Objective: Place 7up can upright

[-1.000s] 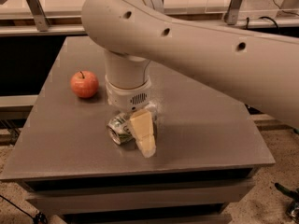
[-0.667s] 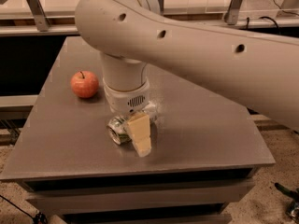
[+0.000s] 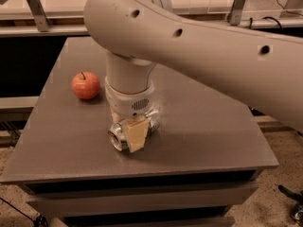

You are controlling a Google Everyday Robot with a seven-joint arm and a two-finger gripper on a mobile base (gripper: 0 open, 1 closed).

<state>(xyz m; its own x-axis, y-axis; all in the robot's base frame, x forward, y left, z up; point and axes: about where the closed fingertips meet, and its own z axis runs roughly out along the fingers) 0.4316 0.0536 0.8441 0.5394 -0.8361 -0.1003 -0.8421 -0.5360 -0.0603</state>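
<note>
Silvery 7up can point(image 3: 118, 137) lies on its side near the counter's point(image 3: 208, 131) front edge, the gripper point(image 3: 133, 138) closing on it. The wrist stands vertical above it, beside a red apple point(image 3: 85, 85).

1. The thick, round arm point(image 3: 203, 51) is coloured creamy white.
2. Small dark holes point(image 3: 177, 32) are dotted along it.
3. The pale yellow gripper point(image 3: 132, 135) is seen just below the middle, left of centre.
</note>
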